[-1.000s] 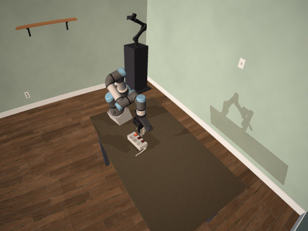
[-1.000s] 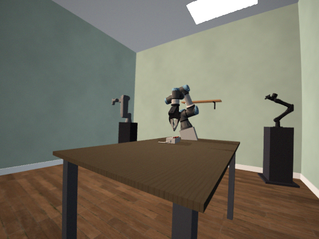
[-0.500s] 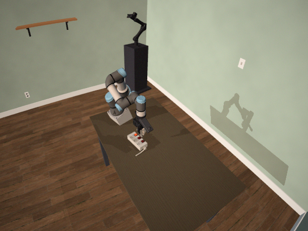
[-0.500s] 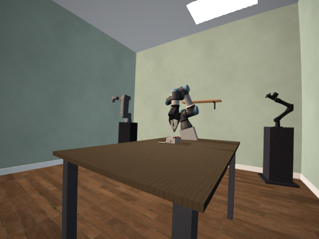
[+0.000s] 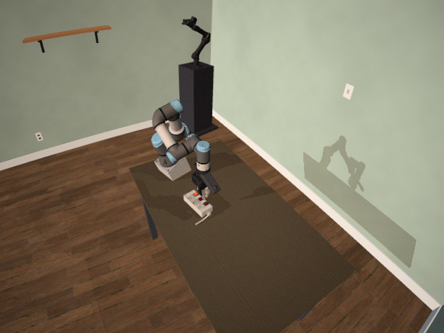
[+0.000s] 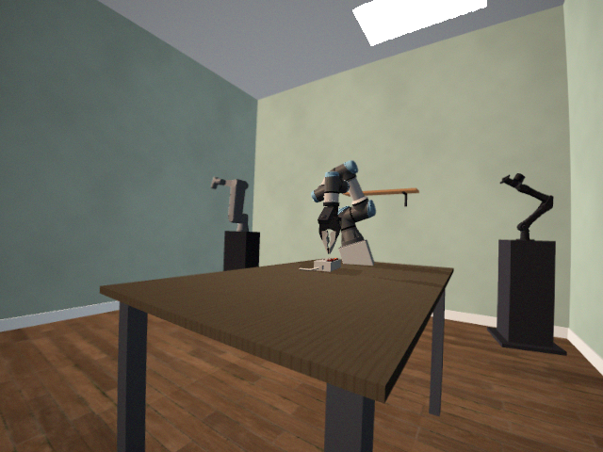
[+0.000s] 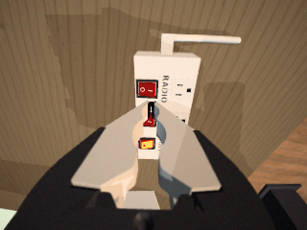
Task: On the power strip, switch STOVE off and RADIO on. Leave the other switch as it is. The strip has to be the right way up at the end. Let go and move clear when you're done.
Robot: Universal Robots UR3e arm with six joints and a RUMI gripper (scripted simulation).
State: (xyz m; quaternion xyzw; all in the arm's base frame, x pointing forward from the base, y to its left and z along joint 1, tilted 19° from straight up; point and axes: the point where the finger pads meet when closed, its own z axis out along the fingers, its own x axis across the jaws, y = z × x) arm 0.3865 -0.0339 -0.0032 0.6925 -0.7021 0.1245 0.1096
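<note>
A white power strip [image 5: 198,202] lies face up on the brown table near the robot base, with its cord pointing toward the open table. In the wrist view [image 7: 165,96] it has three rocker switches in a row. The far switch [image 7: 147,88], labelled RADIO, is dark red. The middle switch [image 7: 150,122] is dark red and partly hidden by my fingertips. The near switch [image 7: 147,144] glows orange. My gripper [image 7: 151,103] is shut and empty, with its tips just above the middle switch. It hangs a little above the strip in the exterior view [image 6: 329,250].
The robot base [image 5: 172,166] stands on the table just behind the strip. A black pedestal with a camera arm [image 5: 195,96] stands in the room corner. Another pedestal with an arm [image 6: 236,243] stands by the left wall.
</note>
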